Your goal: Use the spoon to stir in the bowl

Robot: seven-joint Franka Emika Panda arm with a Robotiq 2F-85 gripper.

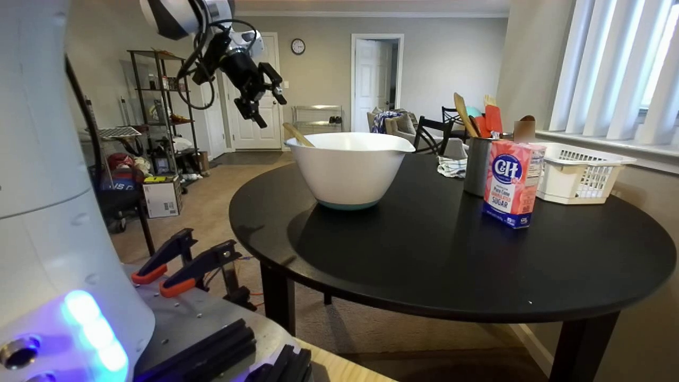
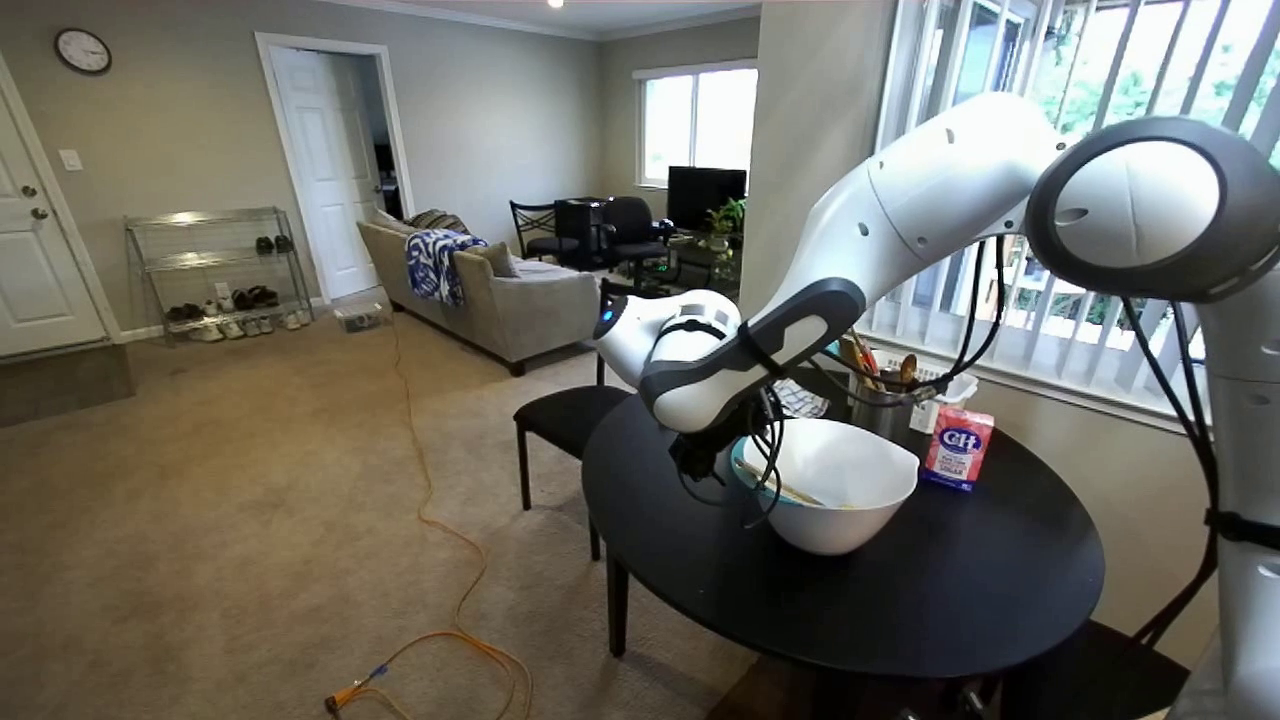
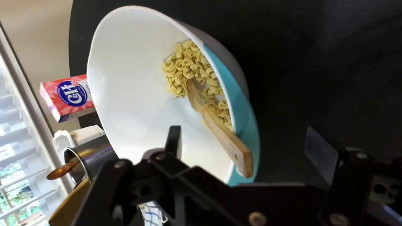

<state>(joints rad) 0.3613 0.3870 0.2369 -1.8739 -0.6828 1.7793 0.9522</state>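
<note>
The white bowl point(image 1: 350, 172) stands upright on the black round table; it also shows in an exterior view point(image 2: 830, 525) and in the wrist view point(image 3: 132, 72). Yellow pasta point(image 3: 188, 67) lies in it. The wooden spoon point(image 3: 221, 130) rests in the bowl, its head among the pasta and its handle leaning over the teal rim; the handle shows in both exterior views point(image 1: 298, 135) point(image 2: 785, 487). My gripper point(image 1: 271, 113) is open and empty, above and beside the handle end. In the wrist view point(image 3: 248, 149) the handle end shows between the spread fingers, apart from both.
The round table point(image 1: 424, 265) also bears a sugar box point(image 1: 512, 183), a metal holder point(image 1: 477, 167) with several utensils, a white slatted basket point(image 1: 575, 175) and a checked cloth point(image 1: 452, 166). A black chair point(image 2: 570, 415) stands beside the table. Cables hang from the arm near the bowl.
</note>
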